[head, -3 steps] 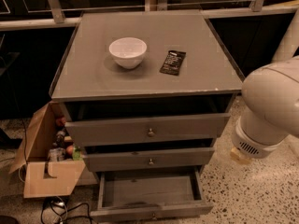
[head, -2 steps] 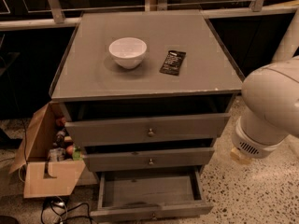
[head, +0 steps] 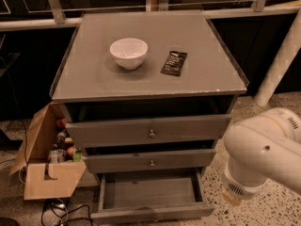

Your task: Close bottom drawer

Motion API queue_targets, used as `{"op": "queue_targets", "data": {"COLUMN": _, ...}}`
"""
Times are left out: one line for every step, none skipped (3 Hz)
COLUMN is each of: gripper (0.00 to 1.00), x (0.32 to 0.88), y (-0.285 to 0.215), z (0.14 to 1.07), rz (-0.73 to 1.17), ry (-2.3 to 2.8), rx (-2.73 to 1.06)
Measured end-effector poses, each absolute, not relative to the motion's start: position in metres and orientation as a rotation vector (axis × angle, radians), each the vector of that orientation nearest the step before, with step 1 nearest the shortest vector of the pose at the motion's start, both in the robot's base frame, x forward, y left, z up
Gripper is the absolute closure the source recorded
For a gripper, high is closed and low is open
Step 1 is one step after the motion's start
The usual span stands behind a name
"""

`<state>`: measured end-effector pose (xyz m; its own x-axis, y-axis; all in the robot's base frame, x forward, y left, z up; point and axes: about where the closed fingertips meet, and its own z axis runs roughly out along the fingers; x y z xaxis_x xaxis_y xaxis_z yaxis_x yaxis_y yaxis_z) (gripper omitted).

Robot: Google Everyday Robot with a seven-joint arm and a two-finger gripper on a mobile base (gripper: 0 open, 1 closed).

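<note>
The grey cabinet [head: 94,76] has three drawers. The bottom drawer [head: 150,213] is pulled far out, its inside bare, with a small brass knob on its front near the lower edge of the view. The middle drawer [head: 149,160] and top drawer [head: 150,130] each stand out a little. My gripper is in view. Its thick white wrist shows at the right, beside the cabinet's front right corner and just right of the bottom drawer.
A white bowl [head: 128,52] and a black packet [head: 174,63] lie on the cabinet top. An open cardboard box [head: 47,180] with bottles stands on the floor at the cabinet's left. Cables [head: 61,212] lie below it. A white post slants at the right.
The gripper's white wrist at the right has dropped lower, from beside the top drawer to beside the lower drawers. The drawers have not moved.
</note>
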<state>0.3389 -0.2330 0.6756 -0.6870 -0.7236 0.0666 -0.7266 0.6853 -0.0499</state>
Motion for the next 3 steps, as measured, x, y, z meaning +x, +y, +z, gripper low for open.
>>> {"op": "queue_targets", "data": {"gripper": 1.0, "x": 0.309, "y": -0.228, "z": 0.613, "rz": 0.023, "ry": -2.776, "rx": 1.132}}
{"op": "queue_targets", "data": {"gripper": 1.0, "x": 0.309, "y": -0.228, "z": 0.613, "rz": 0.022, "ry": -2.776, "rx": 1.132}}
{"op": "queue_targets", "data": {"gripper": 1.0, "x": 0.306, "y": -0.229, "z": 0.602, "rz": -0.034, "ry": -2.783, "rx": 1.119}}
